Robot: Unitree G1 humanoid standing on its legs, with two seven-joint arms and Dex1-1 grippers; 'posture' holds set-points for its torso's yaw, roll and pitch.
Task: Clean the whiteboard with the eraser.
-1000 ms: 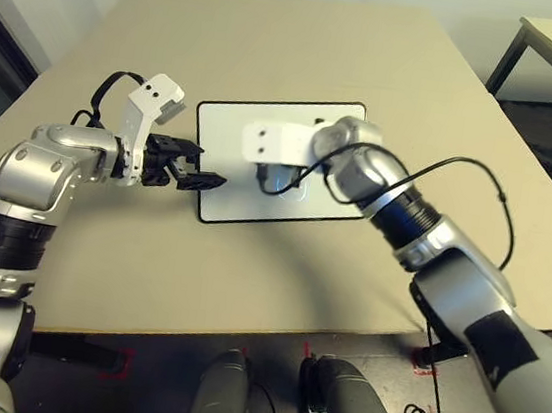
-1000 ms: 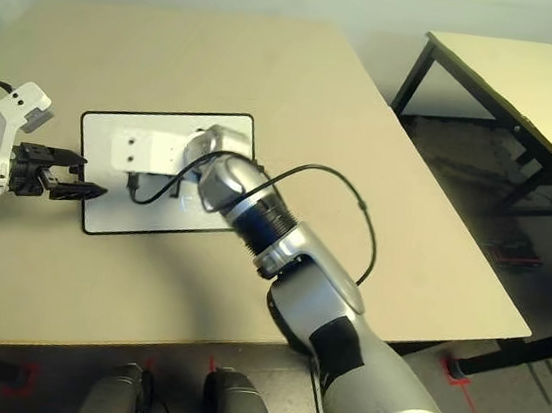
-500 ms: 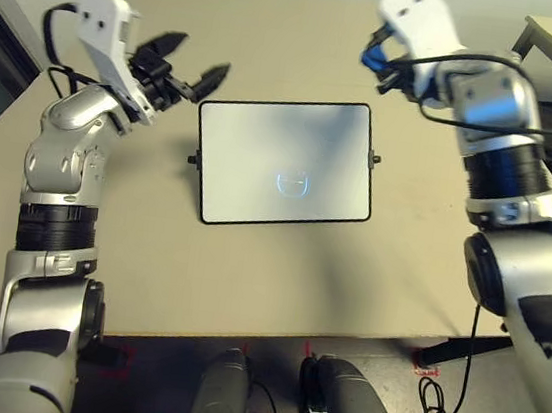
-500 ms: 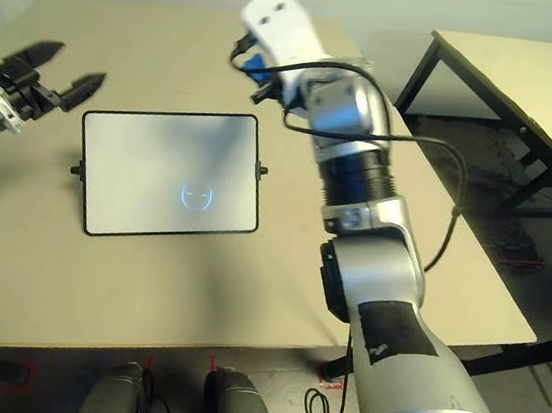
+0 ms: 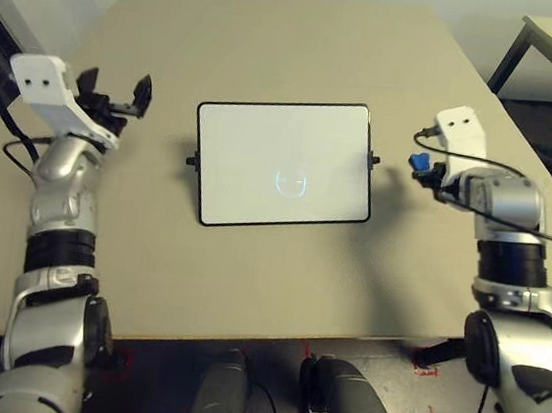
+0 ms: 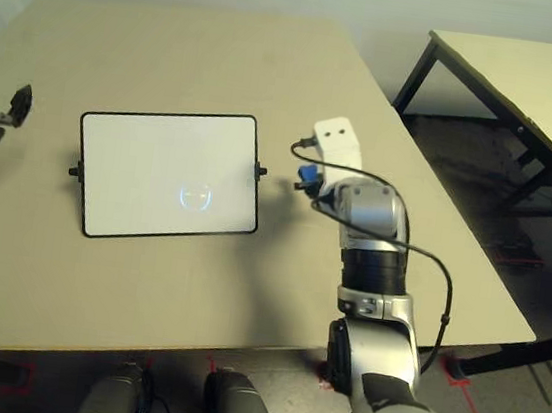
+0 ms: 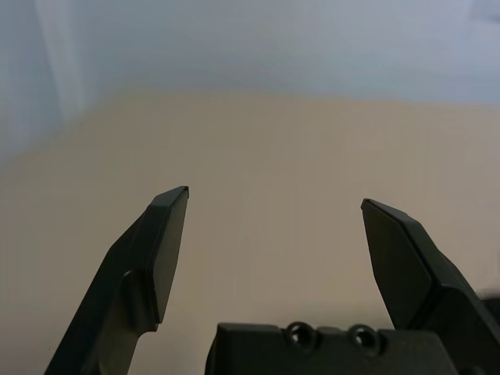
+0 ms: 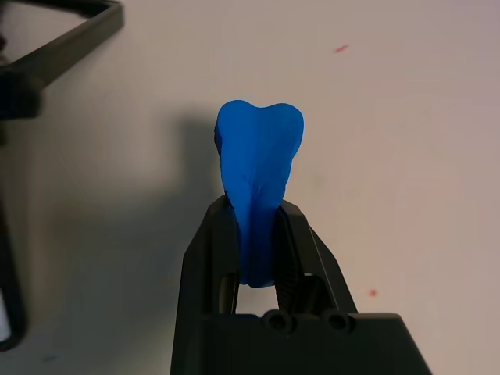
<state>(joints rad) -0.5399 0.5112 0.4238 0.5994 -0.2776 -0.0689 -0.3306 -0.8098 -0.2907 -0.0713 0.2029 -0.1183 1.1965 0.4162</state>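
While the whiteboard (image 5: 283,164) lies apart, the right tool (image 8: 256,205) clamps the eraser (image 8: 259,148).

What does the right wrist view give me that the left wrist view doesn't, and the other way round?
Only the right wrist view: the blue eraser, clamped between the fingers of the right pincer, plus part of the whiteboard's black frame and small red marks on the tabletop.

Only the left wrist view: the left pincer, open with nothing between its fingers, and a pale wall beyond the table.

Both: black pincer fingers and the tan tabletop.
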